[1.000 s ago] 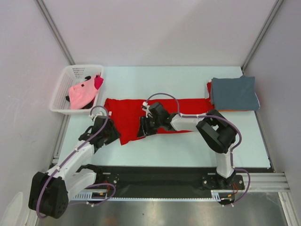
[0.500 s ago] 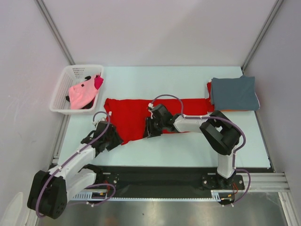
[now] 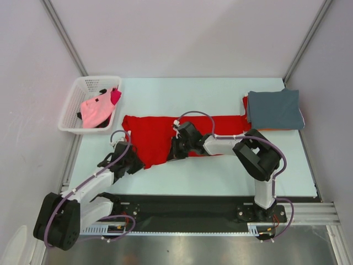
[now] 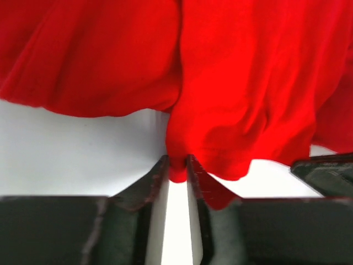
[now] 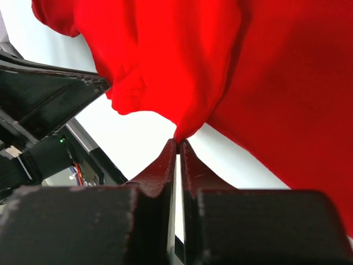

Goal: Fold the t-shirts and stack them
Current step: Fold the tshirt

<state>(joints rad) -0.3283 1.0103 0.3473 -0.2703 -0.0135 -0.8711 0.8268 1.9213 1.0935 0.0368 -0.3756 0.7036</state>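
A bright red t-shirt (image 3: 157, 135) lies spread across the middle of the table. My left gripper (image 3: 134, 161) is at its near left corner. In the left wrist view that gripper (image 4: 177, 164) is shut on a fold of the red cloth (image 4: 231, 83), which bulges between the pads. My right gripper (image 3: 175, 155) is at the shirt's near edge, further right. The right wrist view shows it (image 5: 178, 142) shut on a small pinch of the red hem (image 5: 182, 66). A folded grey-blue t-shirt (image 3: 274, 109) lies at the far right on top of a red-orange one (image 3: 245, 104).
A white lattice basket (image 3: 73, 105) at the far left holds a pink shirt (image 3: 95, 110) and a magenta one (image 3: 115, 96). The table's near edge and black rail (image 3: 182, 212) run on the near side of both grippers. Grey walls enclose the table.
Both grippers have closed on the red shirt's near edge. The left gripper slid toward the near side; the shirt's left corner lies almost as before.
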